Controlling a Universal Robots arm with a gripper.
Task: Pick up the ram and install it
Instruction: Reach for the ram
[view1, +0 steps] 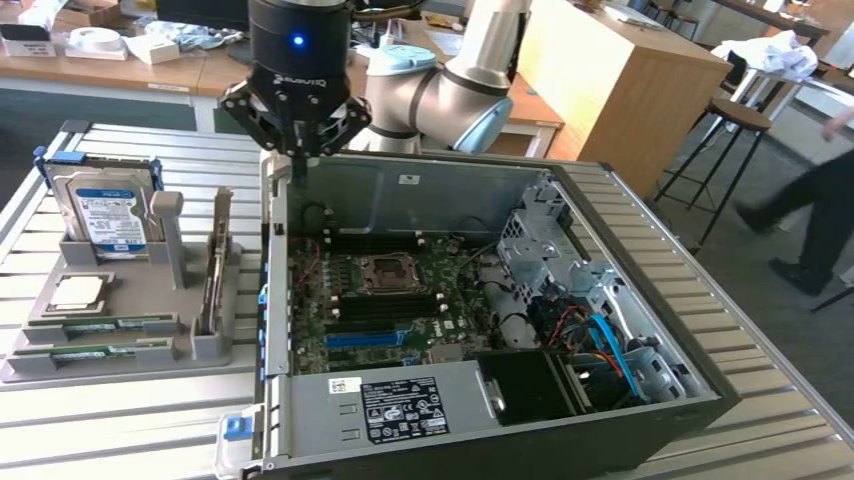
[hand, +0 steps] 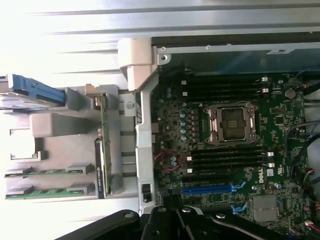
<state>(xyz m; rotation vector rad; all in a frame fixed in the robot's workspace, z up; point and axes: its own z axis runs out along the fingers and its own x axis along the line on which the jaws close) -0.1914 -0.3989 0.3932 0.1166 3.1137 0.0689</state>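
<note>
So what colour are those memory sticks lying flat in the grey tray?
Green. The memory sticks show best in the wrist view.

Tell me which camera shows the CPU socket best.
The wrist view: it looks straight down on the socket, its metal frame plain. The exterior view shows the socket at a slant, from farther off.
</note>
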